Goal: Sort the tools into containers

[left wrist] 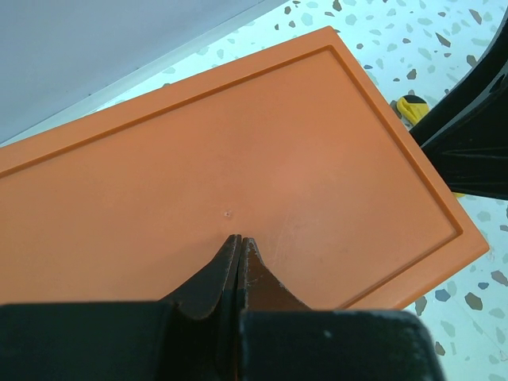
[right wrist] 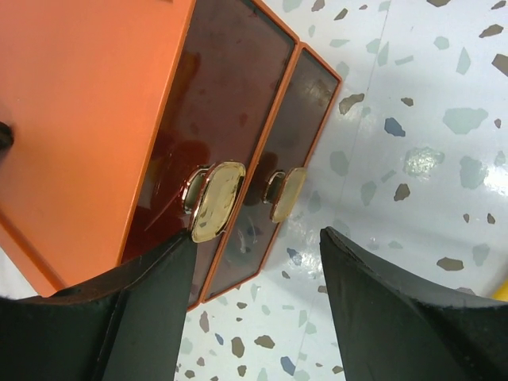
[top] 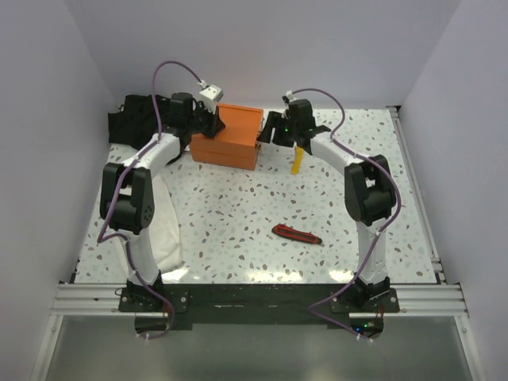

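From the overhead camera, the orange box point(top: 228, 136) sits at the far middle of the table point(top: 238, 206). The left gripper point(top: 213, 123) is over its lid and the right gripper point(top: 271, 132) is at its right end. The yellow utility knife point(top: 297, 161) lies just beside the right gripper, and the red-and-black utility knife point(top: 297, 233) lies well apart on open table. A black cloth bundle point(top: 135, 115) and a white cloth point(top: 167, 238) are on the left. No wrenches show

The left wrist camera shows that gripper pinched together on nothing, tips at or just above the lid; contact cannot be told

The right wrist camera shows its fingers point(right wrist: 151, 302) spread wide and holding nothing, in front of two dark translucent drawers point(right wrist: 238, 119), both apparently pushed in, each with a brass-coloured pull point(right wrist: 216, 200)

The risks are judgement only. The spread jaws take in both pulls, so closing could catch two or slip off the glossy metal. If the left tips are not pressing, the box may slide when a drawer is pulled. A swinging right wrist could knock the yellow knife
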Robot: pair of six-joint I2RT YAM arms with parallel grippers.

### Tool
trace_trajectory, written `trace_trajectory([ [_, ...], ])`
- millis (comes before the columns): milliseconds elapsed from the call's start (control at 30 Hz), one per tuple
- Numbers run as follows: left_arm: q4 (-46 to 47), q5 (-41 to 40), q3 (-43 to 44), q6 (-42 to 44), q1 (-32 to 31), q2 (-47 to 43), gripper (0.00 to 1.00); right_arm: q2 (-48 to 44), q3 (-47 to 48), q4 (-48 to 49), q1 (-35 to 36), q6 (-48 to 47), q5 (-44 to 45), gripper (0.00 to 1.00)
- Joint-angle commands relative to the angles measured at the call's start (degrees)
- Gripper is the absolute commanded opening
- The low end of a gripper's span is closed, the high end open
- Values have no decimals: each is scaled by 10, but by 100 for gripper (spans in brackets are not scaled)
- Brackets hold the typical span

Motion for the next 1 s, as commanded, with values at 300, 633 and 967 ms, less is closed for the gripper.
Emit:
trace_trajectory([
  [300,-54,-35,-20,6,-9,10,0,-81,-65,-50,-42,32,146,64],
  [633,-57,-30,-2,-3,-10,22,0,-182,-178,-4,-70,-17,33,65],
  [967,-59,-26,6,-1,-18,27,0,-244,-222,29,-108,-42,-84,65],
])
